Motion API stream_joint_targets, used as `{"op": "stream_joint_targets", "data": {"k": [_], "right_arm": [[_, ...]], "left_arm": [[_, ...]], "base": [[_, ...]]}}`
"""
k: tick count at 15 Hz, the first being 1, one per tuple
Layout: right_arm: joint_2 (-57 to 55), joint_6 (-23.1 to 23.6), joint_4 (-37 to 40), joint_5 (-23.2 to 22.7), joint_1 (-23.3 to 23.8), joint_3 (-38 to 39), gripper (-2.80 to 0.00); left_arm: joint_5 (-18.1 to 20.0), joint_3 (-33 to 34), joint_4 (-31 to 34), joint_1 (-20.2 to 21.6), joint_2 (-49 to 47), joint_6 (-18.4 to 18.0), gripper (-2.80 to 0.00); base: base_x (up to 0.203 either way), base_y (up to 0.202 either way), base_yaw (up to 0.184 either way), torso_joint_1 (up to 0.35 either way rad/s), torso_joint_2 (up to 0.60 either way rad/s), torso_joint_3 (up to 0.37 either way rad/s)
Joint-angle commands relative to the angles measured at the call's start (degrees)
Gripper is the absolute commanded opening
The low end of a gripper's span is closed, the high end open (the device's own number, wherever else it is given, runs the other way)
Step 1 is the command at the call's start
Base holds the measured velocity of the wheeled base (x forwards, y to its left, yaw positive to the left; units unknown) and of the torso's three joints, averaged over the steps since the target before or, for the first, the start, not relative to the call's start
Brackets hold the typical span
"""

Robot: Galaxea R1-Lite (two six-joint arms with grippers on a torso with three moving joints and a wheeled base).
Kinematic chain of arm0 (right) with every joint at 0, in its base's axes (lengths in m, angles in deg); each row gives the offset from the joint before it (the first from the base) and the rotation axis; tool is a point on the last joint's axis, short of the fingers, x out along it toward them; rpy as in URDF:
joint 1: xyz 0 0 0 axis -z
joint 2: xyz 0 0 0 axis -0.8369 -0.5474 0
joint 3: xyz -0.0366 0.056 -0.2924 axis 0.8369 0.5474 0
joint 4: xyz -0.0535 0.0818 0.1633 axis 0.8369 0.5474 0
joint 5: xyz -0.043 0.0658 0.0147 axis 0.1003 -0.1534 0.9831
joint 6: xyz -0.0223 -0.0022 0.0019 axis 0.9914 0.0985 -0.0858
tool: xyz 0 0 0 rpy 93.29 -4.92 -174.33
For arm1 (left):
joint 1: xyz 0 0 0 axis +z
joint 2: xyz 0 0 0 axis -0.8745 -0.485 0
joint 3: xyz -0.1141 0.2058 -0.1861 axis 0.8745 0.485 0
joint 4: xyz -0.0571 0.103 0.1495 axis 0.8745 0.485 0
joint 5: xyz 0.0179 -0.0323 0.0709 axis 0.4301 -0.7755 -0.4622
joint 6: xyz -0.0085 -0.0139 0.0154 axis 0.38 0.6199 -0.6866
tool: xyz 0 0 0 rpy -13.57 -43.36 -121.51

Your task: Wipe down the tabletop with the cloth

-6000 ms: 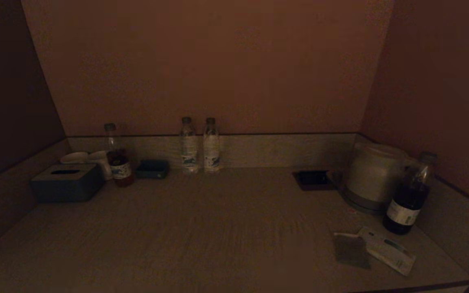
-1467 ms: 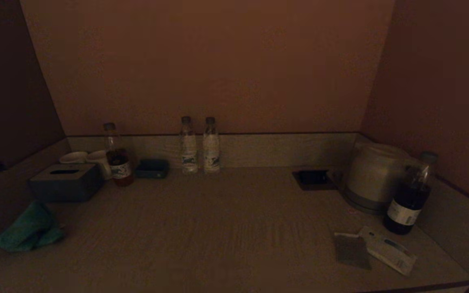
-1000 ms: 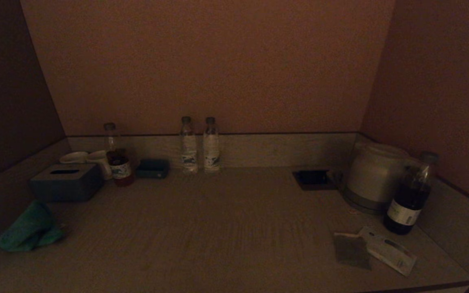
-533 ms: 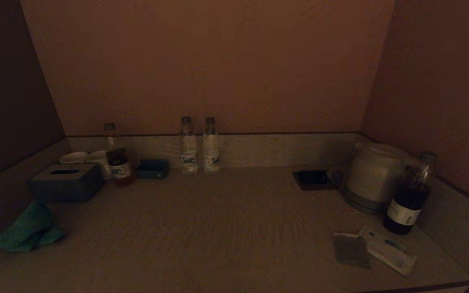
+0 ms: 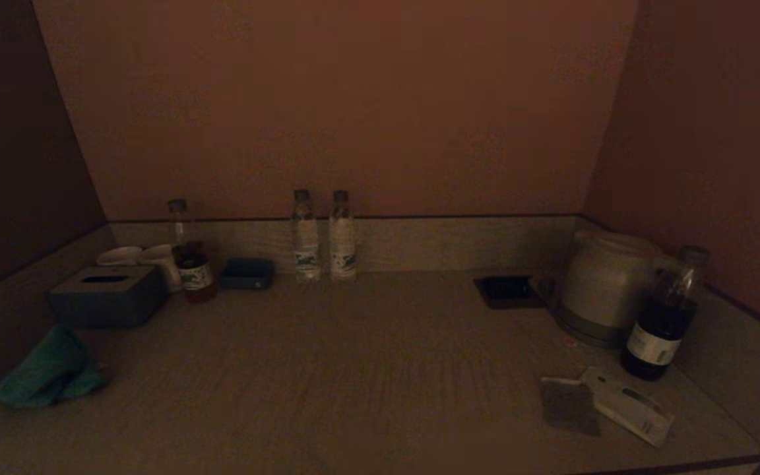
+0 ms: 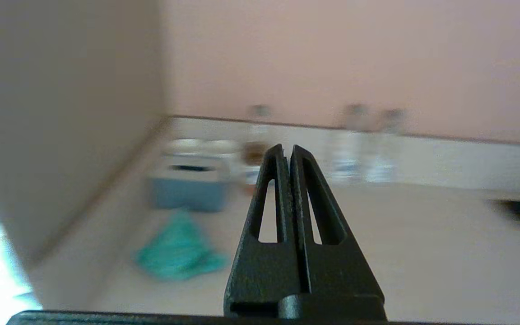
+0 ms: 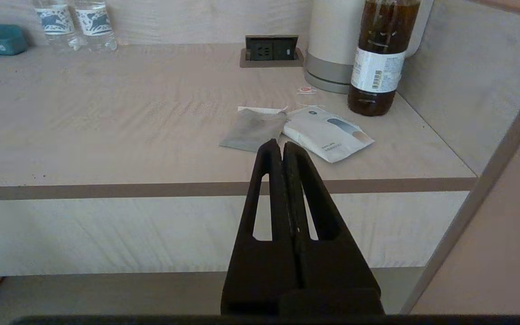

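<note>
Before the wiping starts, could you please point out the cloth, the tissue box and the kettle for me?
cloth (image 5: 47, 371), head view, middle of the crumpled green heap.
tissue box (image 5: 108, 297), head view, front wall below the slot.
kettle (image 5: 601, 280), head view, middle of the pale body.

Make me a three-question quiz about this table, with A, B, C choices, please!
1. Where is the cloth?
A. By the tissue box
B. On the kettle
C. Between the water bottles

2. How many clear water bottles stand at the back wall?
A. One
B. Two
C. Four

3. How is the left gripper?
A. Shut on the cloth
B. Wide open
C. Shut, holding nothing

Answers: 1 A, the green cloth lies bunched beside the tissue box. 2 B, two water bottles stand together. 3 C, the left gripper has its fingers together, short of the cloth.
</note>
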Motion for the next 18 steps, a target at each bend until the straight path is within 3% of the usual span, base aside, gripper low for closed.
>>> {"op": "stream_joint_targets", "data": {"k": [1,4,6,9,13,18], "right_arm": [[0.0,0.0,0.0,0.0,0.0,0.0,-2.80],[0.0,0.0,0.0,0.0,0.0,0.0,-2.80],[0.0,0.0,0.0,0.0,0.0,0.0,-2.80],[0.0,0.0,0.0,0.0,0.0,0.0,-2.80],[0.0,0.0,0.0,0.0,0.0,0.0,-2.80],[0.0,0.0,0.0,0.0,0.0,0.0,-2.80]], "left_arm": [[-6.9,3.4,0.4,-3.5,5.6,-3.9,-2.80],[-10.3,8.8,0.7,-5.8,11.7,-8.8,-2.80],[-10.2,10.4,0.5,-5.9,13.5,-8.8,-2.80],[-9.5,15.1,-1.3,-6.9,24.4,-8.5,-2.80],[-2.6,26.0,-13.2,-7.5,32.8,-9.1,-2.80],[-0.8,40.3,-25.1,-7.6,32.9,-9.1,-2.80]], "base": [[0.000,0.000,0.000,0.000,0.00,0.000],[0.000,0.000,0.000,0.000,0.00,0.000],[0.000,0.000,0.000,0.000,0.00,0.000],[0.000,0.000,0.000,0.000,0.00,0.000],[0.000,0.000,0.000,0.000,0.00,0.000],[0.000,0.000,0.000,0.000,0.00,0.000]]}}
